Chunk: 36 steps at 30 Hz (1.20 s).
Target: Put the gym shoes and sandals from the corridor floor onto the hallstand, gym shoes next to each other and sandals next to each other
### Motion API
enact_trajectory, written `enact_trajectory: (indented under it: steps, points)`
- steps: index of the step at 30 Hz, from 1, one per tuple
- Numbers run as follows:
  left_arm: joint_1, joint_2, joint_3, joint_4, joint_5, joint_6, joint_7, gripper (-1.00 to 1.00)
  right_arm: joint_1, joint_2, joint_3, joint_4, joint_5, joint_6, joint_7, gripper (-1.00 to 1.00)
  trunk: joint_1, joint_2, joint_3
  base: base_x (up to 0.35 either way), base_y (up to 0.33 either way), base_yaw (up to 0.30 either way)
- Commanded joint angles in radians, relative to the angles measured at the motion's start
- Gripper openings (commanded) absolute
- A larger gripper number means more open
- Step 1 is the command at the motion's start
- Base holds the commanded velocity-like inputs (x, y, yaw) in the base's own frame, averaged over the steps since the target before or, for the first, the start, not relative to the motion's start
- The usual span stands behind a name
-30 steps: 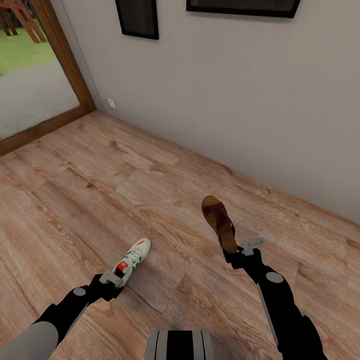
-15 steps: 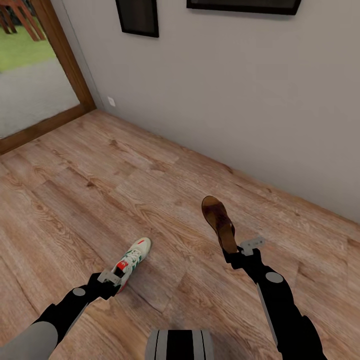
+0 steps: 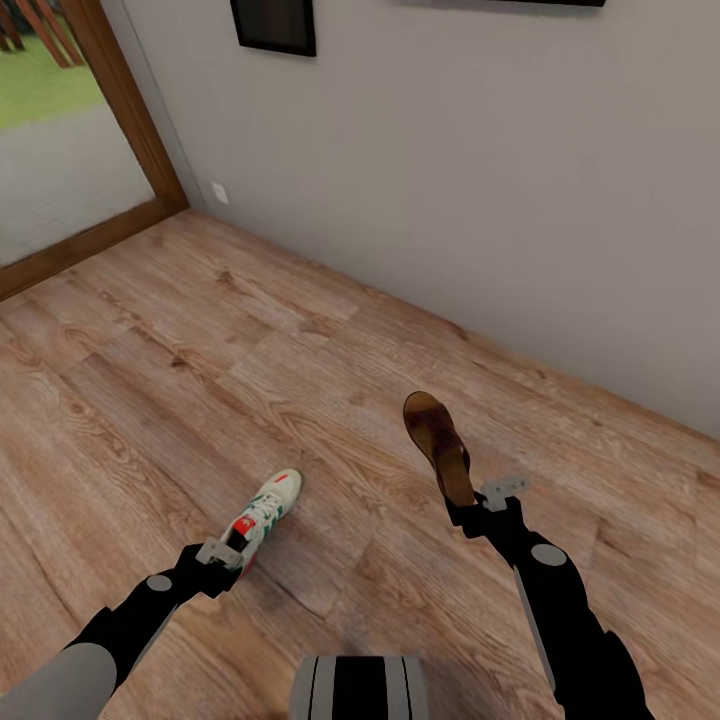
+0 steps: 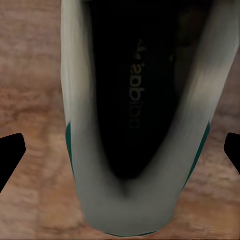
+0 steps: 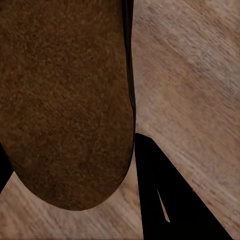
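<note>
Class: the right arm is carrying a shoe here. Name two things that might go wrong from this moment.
1. The right gripper pinches the sandal only at its heel end, so it may swing or slip out.
2. The left gripper is open around the gym shoe's heel, not holding it; the shoe may be left on the corridor floor.

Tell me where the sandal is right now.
In the head view the sandal is right of centre, held at its heel end by the right gripper, toe pointing toward the wall, right of the sneaker.
</note>
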Motion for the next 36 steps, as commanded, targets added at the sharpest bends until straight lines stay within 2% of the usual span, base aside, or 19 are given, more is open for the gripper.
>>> enact_trajectory:
  steps: [1, 5, 15, 18, 31, 32, 36]
  points:
    - [0.0, 0.001, -0.003, -0.001, -0.009, -0.002, -0.001, 1.0, 0.0, 0.001, -0.002, -0.002, 0.006, 0.005, 0.007, -1.0, 0.0, -0.001, -0.005, 0.0, 0.0, 0.0]
    - [0.0, -0.001, -0.004, -0.002, -0.009, -0.001, -0.001, 1.0, 0.0, 0.001, -0.003, -0.002, 0.006, 0.005, 0.007, -1.0, 0.002, -0.001, -0.02, 0.0, 0.0, 0.0]
    - [0.0, 0.0, -0.005, -0.003, -0.009, -0.001, -0.001, 1.0, 0.0, 0.001, -0.003, -0.002, 0.006, 0.005, 0.007, -1.0, 0.002, -0.001, -0.02, 0.0, 0.0, 0.0]
    - [0.0, 0.0, -0.006, -0.002, -0.009, -0.001, -0.001, 1.0, 0.0, 0.001, -0.002, -0.002, 0.006, 0.005, 0.007, -1.0, 0.003, -0.002, -0.032, 0.0, 0.0, 0.0]
    - [0.0, 0.002, 0.002, 0.002, -0.009, 0.001, 0.0, 1.0, 0.0, 0.001, -0.003, -0.003, 0.008, 0.005, 0.007, -1.0, 0.003, -0.002, -0.032, 0.0, 0.0, 0.0]
    - [0.0, 0.002, 0.002, 0.002, -0.009, 0.0, 0.0, -1.0, 0.0, 0.001, -0.003, -0.003, 0.008, 0.005, 0.007, -1.0, 0.003, -0.002, -0.032, 0.0, 0.0, 0.0]
    - [0.0, 0.002, 0.003, 0.006, -0.009, 0.0, 0.002, -1.0, 0.0, 0.001, -0.003, -0.003, 0.008, 0.005, 0.007, -1.0, 0.003, -0.002, -0.032, 0.0, 0.0, 0.0]
